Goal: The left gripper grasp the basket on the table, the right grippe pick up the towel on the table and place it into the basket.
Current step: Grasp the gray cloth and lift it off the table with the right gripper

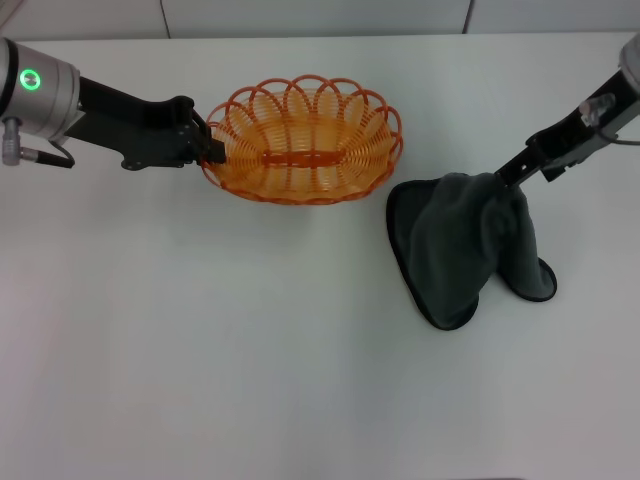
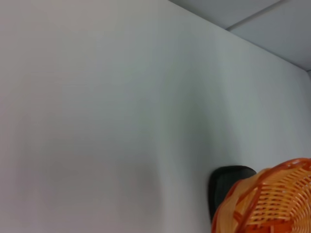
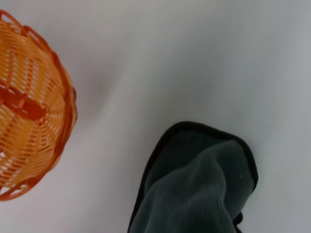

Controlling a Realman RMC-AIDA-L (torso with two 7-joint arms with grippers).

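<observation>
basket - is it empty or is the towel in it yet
Empty. The head view shows only bare orange wire inside the basket; the towel is beside it on the table, pinched up by the right gripper.

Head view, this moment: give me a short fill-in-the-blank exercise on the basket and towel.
1. The left pincer grips the rim of the orange ____.
2. The right pincer has pinched the dark grey ____, whose lower edge lies on the table.
3. The basket holds ____ inside.
4. The towel lies on the basket's ____ side.

Missing words: basket; towel; nothing; right
</observation>
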